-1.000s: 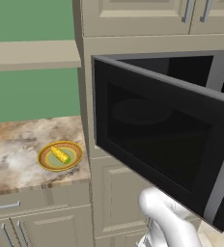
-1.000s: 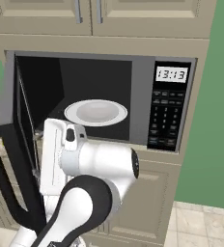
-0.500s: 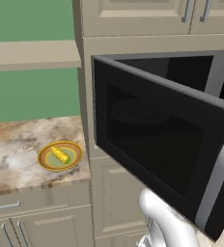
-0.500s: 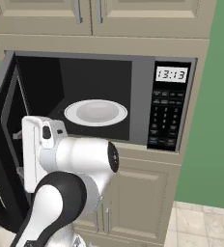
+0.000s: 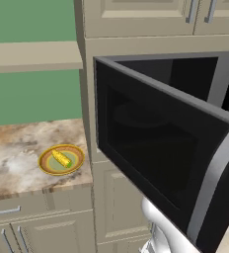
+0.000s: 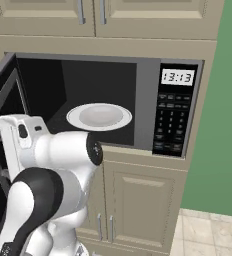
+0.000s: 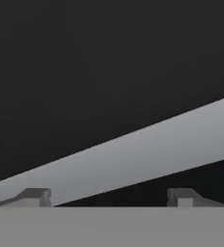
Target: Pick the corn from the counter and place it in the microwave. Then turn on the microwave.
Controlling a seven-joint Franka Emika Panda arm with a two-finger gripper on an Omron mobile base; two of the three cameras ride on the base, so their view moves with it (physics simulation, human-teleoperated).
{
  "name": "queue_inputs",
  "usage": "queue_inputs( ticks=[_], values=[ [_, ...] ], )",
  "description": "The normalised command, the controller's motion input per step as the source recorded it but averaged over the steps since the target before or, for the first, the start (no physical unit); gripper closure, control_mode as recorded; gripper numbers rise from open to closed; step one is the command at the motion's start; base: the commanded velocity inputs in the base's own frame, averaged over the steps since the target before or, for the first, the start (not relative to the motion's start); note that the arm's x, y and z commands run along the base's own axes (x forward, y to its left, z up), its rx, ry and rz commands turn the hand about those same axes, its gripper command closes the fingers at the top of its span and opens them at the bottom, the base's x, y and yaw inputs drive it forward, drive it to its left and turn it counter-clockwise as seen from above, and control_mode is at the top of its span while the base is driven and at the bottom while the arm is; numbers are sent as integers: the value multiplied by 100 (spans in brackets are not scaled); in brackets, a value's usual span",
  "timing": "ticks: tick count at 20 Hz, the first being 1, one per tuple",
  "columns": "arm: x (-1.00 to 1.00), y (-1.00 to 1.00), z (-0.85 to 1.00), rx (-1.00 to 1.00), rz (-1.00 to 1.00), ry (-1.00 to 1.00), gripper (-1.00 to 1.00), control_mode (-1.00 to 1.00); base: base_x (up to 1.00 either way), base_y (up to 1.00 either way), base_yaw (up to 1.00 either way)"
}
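Plainly, the corn [image 5: 61, 158] lies on a round yellow-rimmed green plate [image 5: 46, 168] that sits on the marbled counter [image 5: 18, 148], well to the left of the microwave [image 6: 153, 100] and untouched. The microwave stands open: its dark glass door [image 5: 156, 148] swings out toward the base cameras, the silver handle [image 5: 210, 192] along its free edge, and the white turntable plate [image 6: 99, 116] inside is bare. The button panel [image 6: 172, 125] sits at the right under the clock.

In the hand view the gripper [image 7: 109, 198] is right up against the door, with the silver handle [image 7: 133, 149] running as a slanted pale bar just beyond the two grey fingers [image 7: 181, 197]. The fingers stand spread wide, one to each side, and grip nothing.

The step in hand appears to be finishing with the door, so the cavity is free for the corn. To do it well, the arm should leave the door swung wide enough that it will not block a reach from the counter side, then draw the hand clear of the handle without catching it. After that the fingers should stay spread and come down over the cob across its short width, taking only the corn and leaving the plate behind.
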Motion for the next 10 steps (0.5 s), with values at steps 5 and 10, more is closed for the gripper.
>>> queue_inputs(
  ticks=[5, 10],
  values=[
    [-13, 39, 0, -4, 0, -11, -100, -100, 0, 0, 0],
    [-11, 39, 0, -4, 0, -11, -100, -100, 0, 0, 0]
  ],
)
